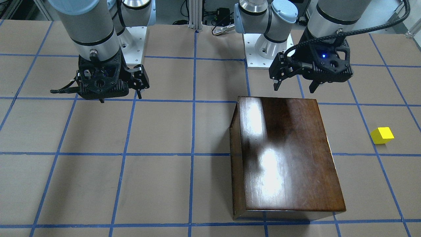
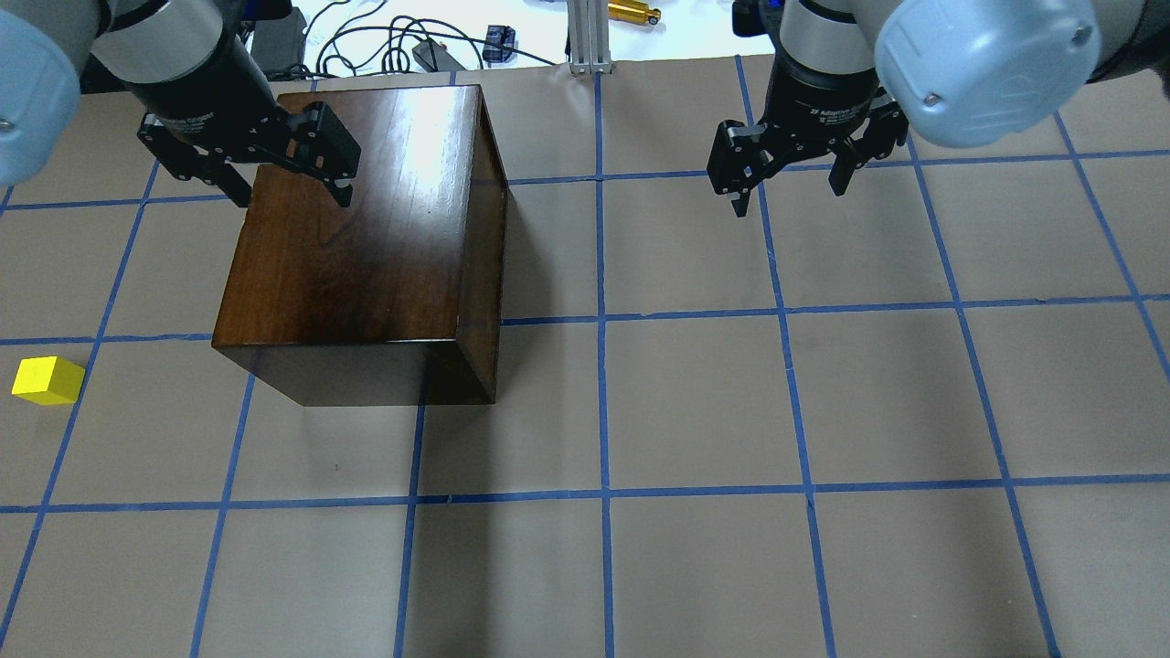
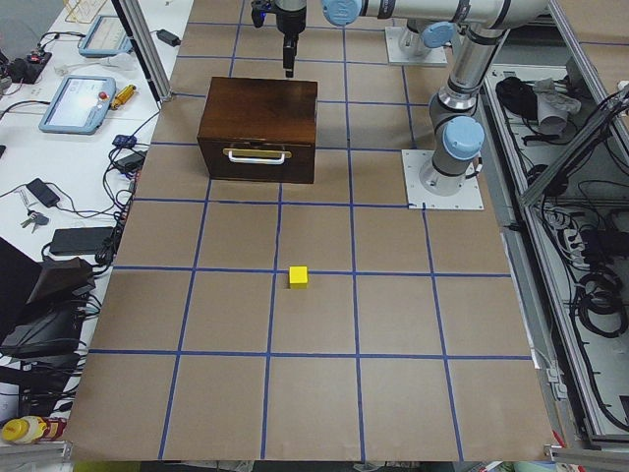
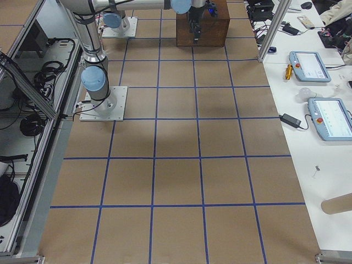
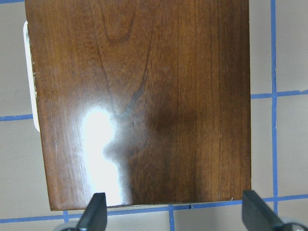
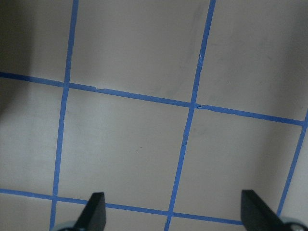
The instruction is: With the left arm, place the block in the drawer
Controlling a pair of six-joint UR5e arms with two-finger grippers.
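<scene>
Overhead exterior, left gripper [image 2: 292, 187]: hangs over the robot-side edge of the wooden box [image 2: 366, 228], fingers spread wide, nothing between them.
Why there: looks like a neutral start pose to me, since it's lined up with neither the pull nor the block.
Block [image 2: 47, 380]: sits on the table [image 2: 695, 411] off to the robot's left of the box, well apart from it and from both grippers.
Drawer [image 3: 257, 162]: looks pushed all the way in. Its front panel and metal pull [image 3: 256, 154] face the table's left end, the same side as the block, which is pretty handy for the left arm imo.
Inside the drawer: can't tell, it's closed.
Box top: nothing on it, just glare.
Right gripper [image 2: 788, 192]: also spread and empty, over bare table well away from the box. Probably just staying out of the way, since this job belongs to the other arm.
Order of play, my guess: the drawer has to come open before the block can go in.
</scene>
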